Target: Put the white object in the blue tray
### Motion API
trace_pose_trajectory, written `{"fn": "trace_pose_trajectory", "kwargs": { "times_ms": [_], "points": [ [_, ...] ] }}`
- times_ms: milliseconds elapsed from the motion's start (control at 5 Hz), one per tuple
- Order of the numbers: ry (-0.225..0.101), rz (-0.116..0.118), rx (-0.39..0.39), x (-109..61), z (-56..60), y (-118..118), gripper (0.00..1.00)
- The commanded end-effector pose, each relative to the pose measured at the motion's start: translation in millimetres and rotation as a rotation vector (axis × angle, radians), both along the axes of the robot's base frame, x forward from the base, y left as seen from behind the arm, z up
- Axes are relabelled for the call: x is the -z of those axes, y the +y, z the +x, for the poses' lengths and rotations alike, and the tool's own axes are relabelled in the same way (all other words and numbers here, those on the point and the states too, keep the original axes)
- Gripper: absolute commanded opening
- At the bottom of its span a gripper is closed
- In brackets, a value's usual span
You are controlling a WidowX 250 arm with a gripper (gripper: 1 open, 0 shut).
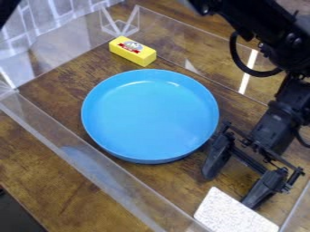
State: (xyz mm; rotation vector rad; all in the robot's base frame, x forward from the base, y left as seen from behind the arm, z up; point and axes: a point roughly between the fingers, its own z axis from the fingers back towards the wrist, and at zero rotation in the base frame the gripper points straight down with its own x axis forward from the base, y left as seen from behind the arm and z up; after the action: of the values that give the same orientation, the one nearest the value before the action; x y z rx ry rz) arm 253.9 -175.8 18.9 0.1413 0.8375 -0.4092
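The white object (231, 213), a small speckled block, lies at the bottom right of the wooden table, close to the front edge. My gripper (238, 173) stands just above and behind it, open wide, with one black finger (216, 156) near the tray's rim and the other finger (266, 188) right beside the block. Nothing is between them. The blue tray (150, 115), a large round shallow plate, sits in the middle of the table with nothing in it.
A yellow block with a red label (132, 51) lies at the back, beyond the tray. Clear plastic walls (72, 168) fence the table at the front and left. The black arm (273, 45) reaches down along the right side.
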Motion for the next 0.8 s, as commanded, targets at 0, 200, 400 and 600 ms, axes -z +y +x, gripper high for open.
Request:
{"fn": "trace_pose_trajectory", "kwargs": {
  "times_ms": [0,200,400,600],
  "points": [
    [0.037,-0.015,0.048,-7.6,-7.3,-4.8,1.0],
    [0.047,-0.016,0.05,-7.1,-7.0,-5.0,1.0],
    [0.056,-0.019,0.052,-6.8,-6.6,-5.0,1.0],
    [0.066,-0.022,0.053,-6.7,-6.0,-4.7,1.0]
  ]
}}
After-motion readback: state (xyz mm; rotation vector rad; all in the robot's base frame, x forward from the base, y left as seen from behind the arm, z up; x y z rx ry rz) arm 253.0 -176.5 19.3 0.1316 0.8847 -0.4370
